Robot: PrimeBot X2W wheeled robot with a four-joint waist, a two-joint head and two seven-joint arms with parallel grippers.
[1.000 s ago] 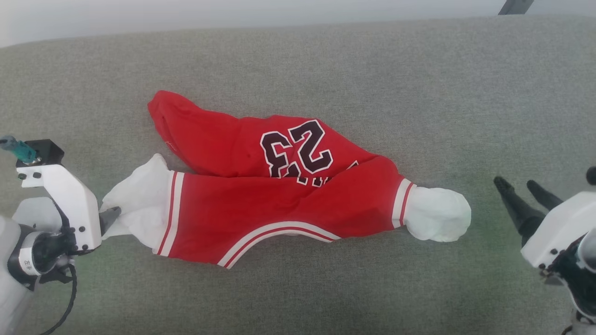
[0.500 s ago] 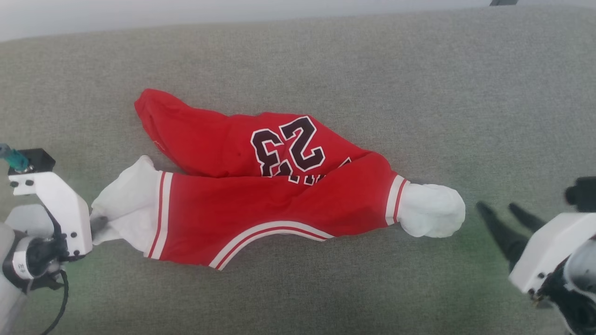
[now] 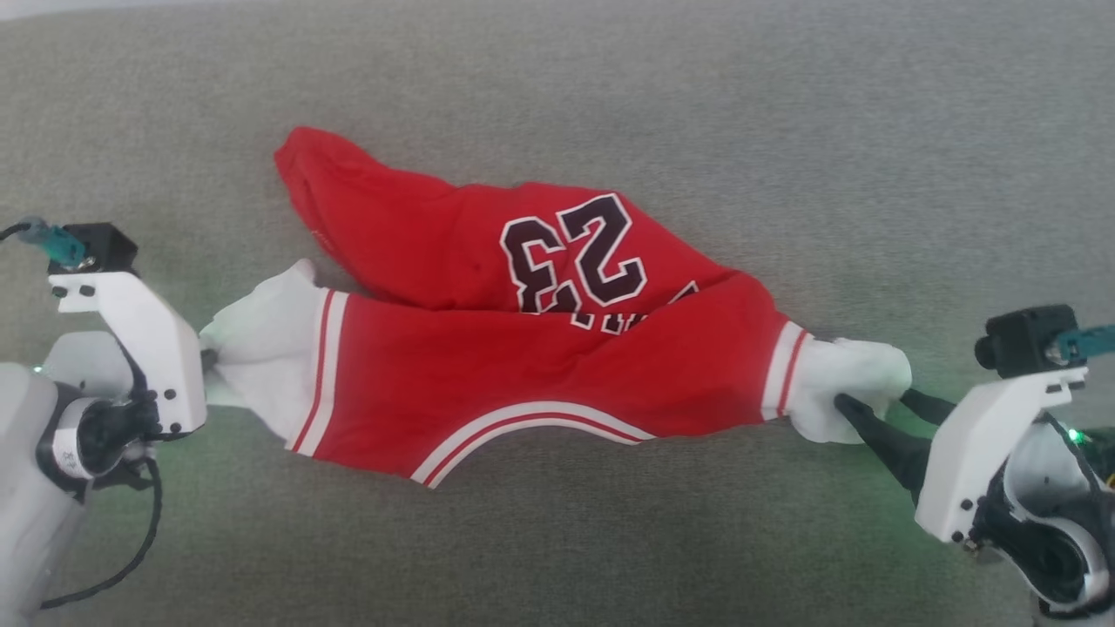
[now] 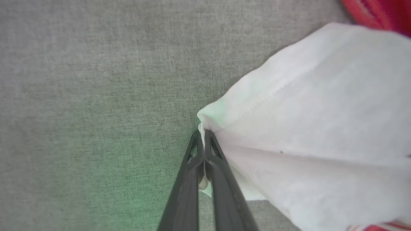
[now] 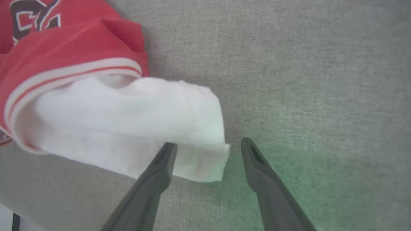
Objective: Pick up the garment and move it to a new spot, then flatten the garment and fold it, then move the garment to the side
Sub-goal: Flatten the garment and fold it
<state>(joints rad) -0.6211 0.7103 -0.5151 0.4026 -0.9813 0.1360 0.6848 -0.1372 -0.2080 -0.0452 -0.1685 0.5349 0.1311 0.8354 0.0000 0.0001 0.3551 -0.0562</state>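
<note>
On grey cloth (image 3: 557, 540), left tool (image 4: 202, 136) pinches garment (image 3: 523, 374); right tool (image 5: 208, 143) spread wide.

The head view looks steeply down from above on the whole garment (image 3: 523, 374) and grey bench (image 3: 557, 540). The left wrist view peers close along the left pincer (image 4: 201, 133) at the garment's left white end, the right wrist view along the right pincer (image 5: 208, 144) at the other; the head view shares both ends
</note>
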